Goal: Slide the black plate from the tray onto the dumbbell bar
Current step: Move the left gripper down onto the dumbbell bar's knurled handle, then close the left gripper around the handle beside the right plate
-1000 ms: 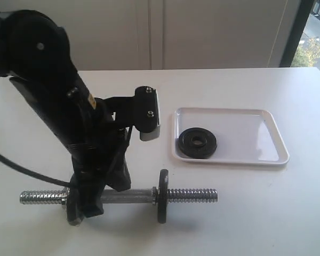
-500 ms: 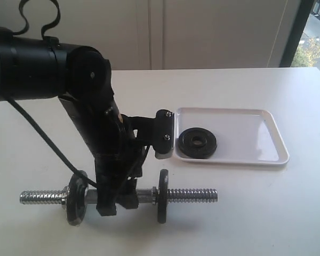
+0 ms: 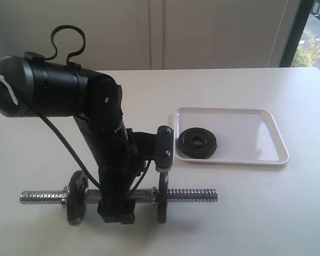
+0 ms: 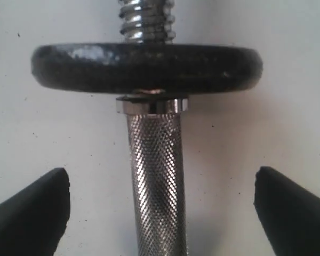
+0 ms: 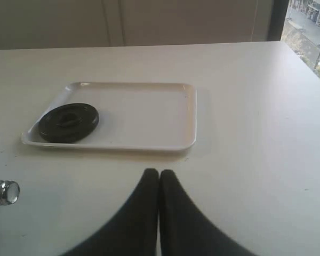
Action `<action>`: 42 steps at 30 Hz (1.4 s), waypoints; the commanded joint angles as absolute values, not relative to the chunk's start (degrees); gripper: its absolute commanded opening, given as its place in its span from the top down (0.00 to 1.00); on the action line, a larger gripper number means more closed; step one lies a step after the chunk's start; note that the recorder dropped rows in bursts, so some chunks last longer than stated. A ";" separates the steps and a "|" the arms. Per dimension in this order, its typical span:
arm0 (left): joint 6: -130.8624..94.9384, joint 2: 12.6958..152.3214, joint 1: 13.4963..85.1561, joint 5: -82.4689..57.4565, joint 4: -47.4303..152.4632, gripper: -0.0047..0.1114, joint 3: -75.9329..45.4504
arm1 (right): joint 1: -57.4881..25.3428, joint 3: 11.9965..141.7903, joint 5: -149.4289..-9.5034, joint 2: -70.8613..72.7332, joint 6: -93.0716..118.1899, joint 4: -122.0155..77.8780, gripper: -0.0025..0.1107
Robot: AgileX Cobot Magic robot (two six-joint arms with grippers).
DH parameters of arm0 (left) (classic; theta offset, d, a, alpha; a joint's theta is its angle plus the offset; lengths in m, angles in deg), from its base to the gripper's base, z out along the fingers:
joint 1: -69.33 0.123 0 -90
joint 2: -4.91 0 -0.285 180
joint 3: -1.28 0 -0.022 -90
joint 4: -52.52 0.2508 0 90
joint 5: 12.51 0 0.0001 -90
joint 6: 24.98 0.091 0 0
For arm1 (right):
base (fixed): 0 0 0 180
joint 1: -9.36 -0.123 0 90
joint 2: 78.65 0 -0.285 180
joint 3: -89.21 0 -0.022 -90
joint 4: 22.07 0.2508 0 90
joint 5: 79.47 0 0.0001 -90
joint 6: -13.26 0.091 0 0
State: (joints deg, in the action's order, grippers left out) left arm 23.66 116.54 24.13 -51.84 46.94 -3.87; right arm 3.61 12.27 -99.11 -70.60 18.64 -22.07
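The black plate (image 3: 197, 143) (image 5: 69, 121) lies flat at the left end of the white tray (image 3: 245, 140) (image 5: 149, 114). The dumbbell bar (image 3: 192, 195) (image 4: 156, 181) rests on the table in front of the tray, with one black disc (image 3: 76, 198) near its left end and another (image 3: 162, 198) (image 4: 146, 66) right of its middle. My left gripper (image 3: 117, 209) (image 4: 161, 176) is open and straddles the knurled middle of the bar, its fingers (image 4: 32, 213) well clear on both sides. My right gripper (image 5: 159, 176) is shut and empty, short of the tray's near rim; it is out of the exterior view.
The white table (image 3: 266, 213) stretches around the tray and bar. The left arm's black body (image 3: 69, 93) and its cable loop (image 3: 66, 37) rise over the table's left half. One threaded bar end (image 5: 4, 192) shows in the right wrist view.
My left gripper has gone from shut to wide open. It has shifted right along the bar, from the left disc to the knurled middle. The plate, tray and right gripper have not moved.
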 commanded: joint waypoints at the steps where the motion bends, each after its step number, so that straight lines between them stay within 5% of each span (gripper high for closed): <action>1: 22.68 117.41 24.03 -51.43 47.06 0.18 -4.37 | 3.16 12.00 -98.68 -70.86 18.95 -22.07 0.98; 34: 20.04 121.40 24.03 -46.65 46.79 0.18 -4.48 | 3.16 12.00 -98.68 -70.86 18.95 -22.07 0.98; 39: 19.95 121.40 24.03 -47.18 47.07 0.41 -4.48 | 3.16 12.00 -98.68 -70.86 18.95 -22.07 0.98; 42: 19.95 121.40 24.16 -48.30 47.35 0.39 -4.48 | 3.16 12.00 -98.68 -70.86 18.95 -22.07 0.98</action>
State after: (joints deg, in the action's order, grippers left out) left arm 20.52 121.83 24.13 -46.45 47.57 -4.09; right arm 3.39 12.27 -99.11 -70.60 18.64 -22.07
